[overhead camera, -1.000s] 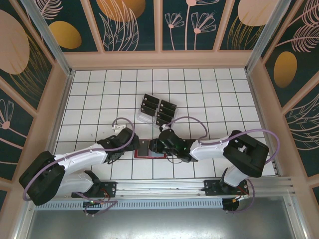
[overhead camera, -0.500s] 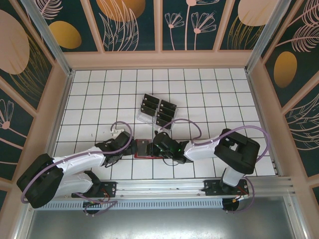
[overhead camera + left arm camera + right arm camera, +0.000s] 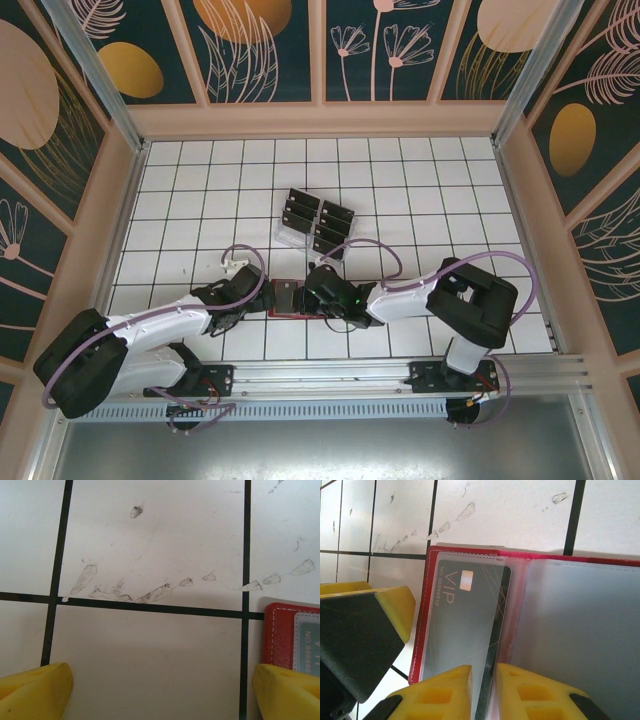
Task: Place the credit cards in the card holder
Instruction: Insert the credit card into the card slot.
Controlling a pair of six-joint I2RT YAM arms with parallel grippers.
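Note:
The card holder (image 3: 292, 315) lies open flat on the tiles, a red wallet (image 3: 427, 605) with grey see-through pockets. One dark credit card (image 3: 465, 615) marked VIP sits in its left pocket, with a bare dark strip along its right side. My right gripper (image 3: 484, 680) hovers over that strip, jaws a narrow gap apart and pinching nothing. It comes in from the wallet's right (image 3: 312, 296). My left gripper (image 3: 160, 685) is open wide at the wallet's left edge (image 3: 280, 635), its right fingertip (image 3: 287, 690) over the red rim. More credit cards (image 3: 330, 215) stand in the rack.
A clear plastic slotted rack (image 3: 284, 238) with several dark cards stands two tiles behind the wallet. The left gripper's yellow and black finger (image 3: 370, 630) is close beside the wallet. Wooden walls ring the white tiled table (image 3: 450, 200).
The right gripper has shifted left over the open wallet and its jaws have narrowed. The left gripper has hardly moved, still at the wallet's left rim, staying wide.

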